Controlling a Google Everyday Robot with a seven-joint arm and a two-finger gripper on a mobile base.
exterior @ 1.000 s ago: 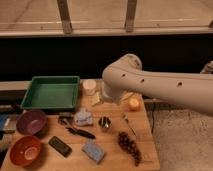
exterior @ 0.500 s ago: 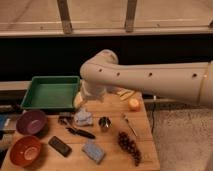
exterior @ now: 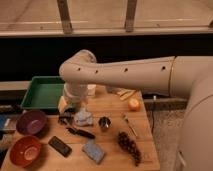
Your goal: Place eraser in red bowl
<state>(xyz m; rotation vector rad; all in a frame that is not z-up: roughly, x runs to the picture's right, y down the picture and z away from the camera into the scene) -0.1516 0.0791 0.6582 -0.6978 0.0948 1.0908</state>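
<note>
The eraser [exterior: 60,146], a small flat black block, lies on the wooden table [exterior: 115,110] near the front left. The red bowl [exterior: 24,150] sits empty just left of it at the front left corner. My gripper [exterior: 66,118] hangs below the big cream arm [exterior: 120,75], high over the table's back left, behind the eraser. It holds nothing that I can see.
A purple-maroon bowl [exterior: 31,122] sits behind the red bowl. A green tray [exterior: 42,93] is at the back left. A crumpled white-blue item [exterior: 83,118], black-handled tool [exterior: 81,133], blue-grey sponge [exterior: 94,151], metal cup [exterior: 104,123], orange [exterior: 133,104] and dark bunch [exterior: 129,146] lie around.
The arm has swung left and nearer the camera, and the gripper has moved across from the table's back right to its back left. The eraser and bowls have not moved.
</note>
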